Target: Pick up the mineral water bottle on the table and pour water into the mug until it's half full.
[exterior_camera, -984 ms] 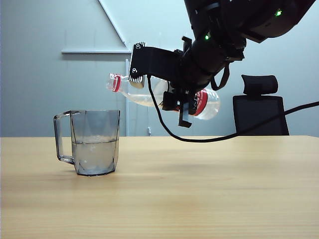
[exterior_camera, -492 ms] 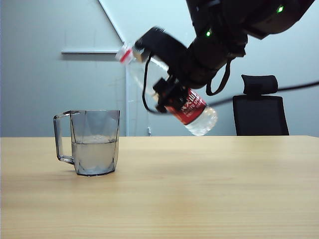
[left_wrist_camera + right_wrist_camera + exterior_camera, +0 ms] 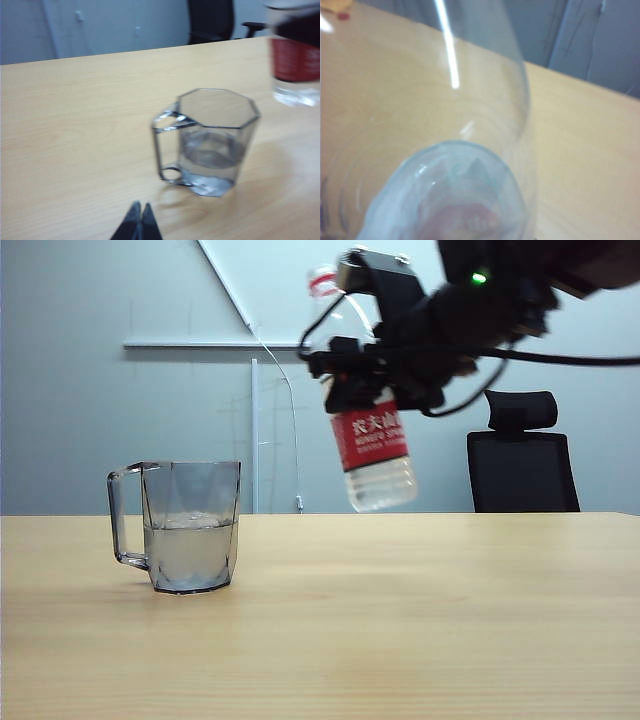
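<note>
In the exterior view the right gripper (image 3: 385,375) is clamped round the mineral water bottle (image 3: 372,455), holding it in the air, clear of the table (image 3: 400,620) and off at about two o'clock from the mug (image 3: 190,525); its long axis is nearly upright, neck at twelve leaning slightly to eleven, base at six. The mug stands roughly half full of water (image 3: 190,550); the left gripper (image 3: 138,225) hangs with its fingers pressed together and empty, nearer the mug.
</note>
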Tool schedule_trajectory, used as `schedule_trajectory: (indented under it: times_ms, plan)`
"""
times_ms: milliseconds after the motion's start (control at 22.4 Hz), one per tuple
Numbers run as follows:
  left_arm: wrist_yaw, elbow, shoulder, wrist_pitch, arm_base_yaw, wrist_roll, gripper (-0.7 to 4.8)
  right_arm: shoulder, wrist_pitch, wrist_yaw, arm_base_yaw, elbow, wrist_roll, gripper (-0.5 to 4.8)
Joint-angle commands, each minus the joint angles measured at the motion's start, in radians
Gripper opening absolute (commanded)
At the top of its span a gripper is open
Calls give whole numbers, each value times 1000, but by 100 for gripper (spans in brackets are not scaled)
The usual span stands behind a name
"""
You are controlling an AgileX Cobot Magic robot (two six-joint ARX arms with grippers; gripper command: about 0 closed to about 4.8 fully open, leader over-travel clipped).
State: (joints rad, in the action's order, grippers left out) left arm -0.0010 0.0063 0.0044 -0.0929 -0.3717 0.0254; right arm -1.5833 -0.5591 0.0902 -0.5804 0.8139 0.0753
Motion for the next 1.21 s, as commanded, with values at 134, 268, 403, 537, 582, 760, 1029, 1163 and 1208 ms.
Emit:
schedule_trajectory:
  times_ms: [134,268,403,537,582,760,1029,1163,1208]
  plan:
    - [1,3,2,8,43,-3,-2,64,-176,-34,54,-164,-135,220]
    - [2,3,2,8,43,-3,-2,74,-235,-41,76,-259,-158,220]
    - [2,3,2,4,44,-3,-2,74,-291,-41,76,-322,-178,220]
    - [2,3,2,3,44,-3,-2,73,-321,-41,76,-355,-184,220]
    - [2,3,2,3,44,-3,-2,73,-332,-41,76,-365,-184,220]
    - [2,3,2,3,44,-3,-2,74,-335,-50,75,-382,-184,295]
    - [2,3,2,3,44,-3,-2,87,-317,-49,72,-382,-184,471]
    - [2,3,2,3,44,-3,-2,135,-254,-50,71,-382,-183,479]
    - [2,3,2,3,44,-3,-2,165,-220,-48,71,-382,-176,479]
